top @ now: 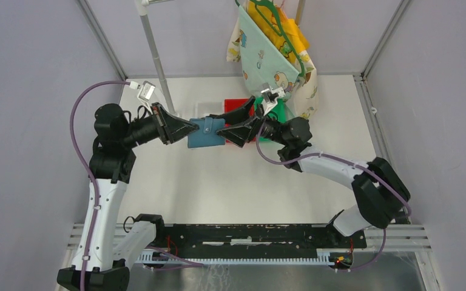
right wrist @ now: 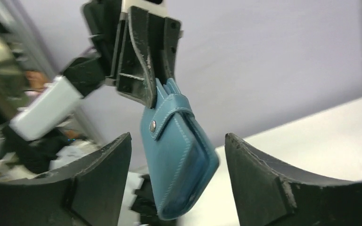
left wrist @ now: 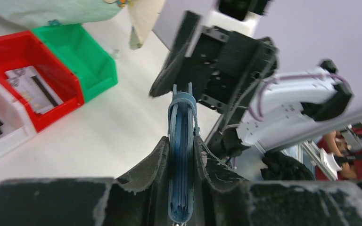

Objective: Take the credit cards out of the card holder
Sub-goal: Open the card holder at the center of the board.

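The teal-blue card holder [top: 206,133] hangs in the air above the table middle, closed, its snap tab fastened. My left gripper [top: 188,128] is shut on its left end; in the left wrist view the holder [left wrist: 183,155] sits edge-on between my fingers. My right gripper [top: 233,127] is open, its jaws standing on either side of the holder's right end [right wrist: 179,160] without touching it. One pale card with a dark stripe [left wrist: 32,88] lies in the red bin [left wrist: 61,77]. At least one other pale card lies beside it.
A green bin [left wrist: 87,59] stands beside the red bin, with a white tray [left wrist: 0,134] on its other side. A metal pole [top: 155,51] rises at the back left. Patterned cloth bags [top: 273,48] hang over the bins.
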